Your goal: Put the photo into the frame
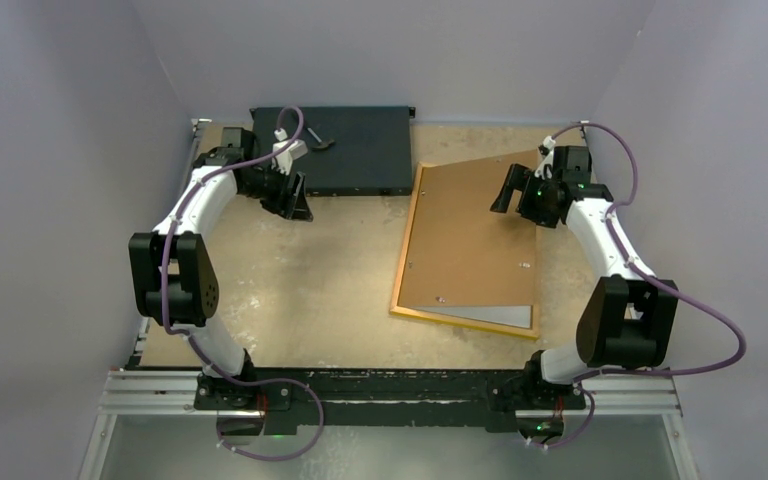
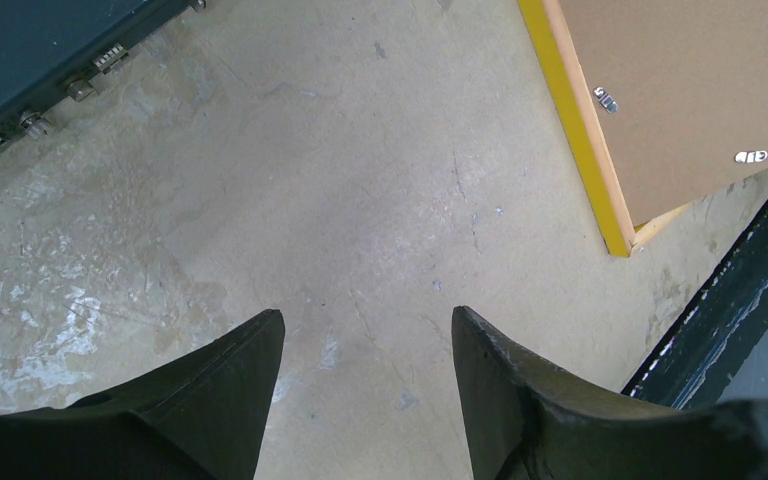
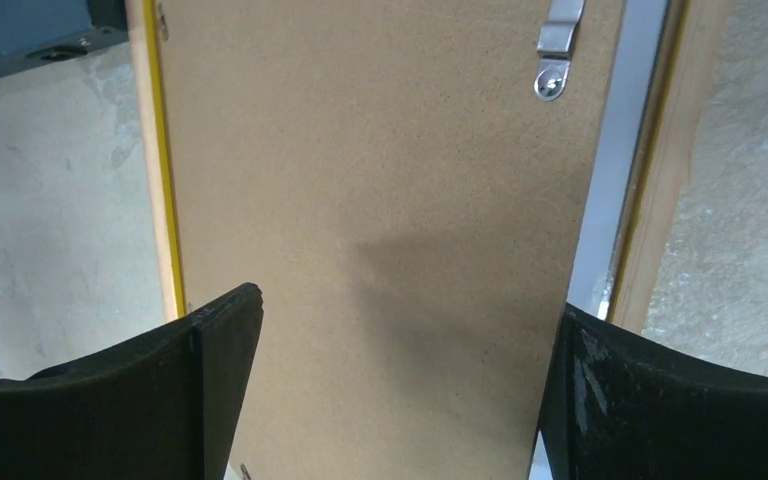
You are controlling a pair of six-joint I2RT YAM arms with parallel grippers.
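Note:
The frame [image 1: 406, 240] lies flat on the right half of the table, back side up, its yellow-orange border showing. The brown backing board [image 1: 470, 240] lies on it, skewed. A pale grey strip [image 1: 490, 315] shows along the near edge under the board; I cannot tell whether it is the photo's white back or the pane. No printed picture is in view. My right gripper [image 1: 516, 200] is open and empty over the board's far part [image 3: 360, 180], jaws wide [image 3: 410, 300]. My left gripper [image 1: 295, 203] is open and empty over bare table [image 2: 365, 320], left of the frame's corner [image 2: 575, 130].
A flat black box [image 1: 360, 150] lies at the back, just behind the left gripper and just short of the frame's far left corner. Metal clips [image 3: 558, 40] sit on the backing board. A black rail [image 1: 390, 385] runs along the near table edge. Grey walls close in on three sides.

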